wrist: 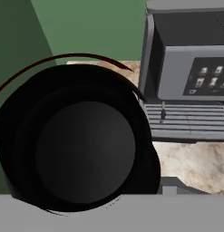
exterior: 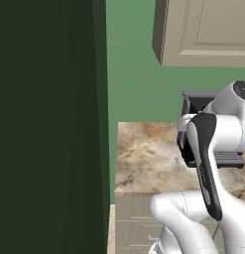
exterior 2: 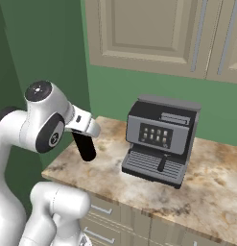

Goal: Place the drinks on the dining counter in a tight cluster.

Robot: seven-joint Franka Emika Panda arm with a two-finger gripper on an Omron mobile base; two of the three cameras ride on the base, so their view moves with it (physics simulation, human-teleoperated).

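Squat dark bottle [exterior 2: 85,146] hangs clamped in the gripper [exterior 2: 86,129] just above the left end of the short marbled counter [exterior 2: 105,178], with the grey coffee machine [exterior 2: 159,140] close on its right. Green wall [exterior 2: 110,93] and beige upper cabinets [exterior 2: 153,36] lie behind, a dark green panel [exterior: 49,124] on the left. Up close the bottle's round dark top [wrist: 79,140] hides the fingertips.

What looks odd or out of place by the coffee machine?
A dark bottle hangs in the robot's pincer above the marbled counter instead of standing on it, just left of the coffee machine. Nothing looks spilled or damaged.
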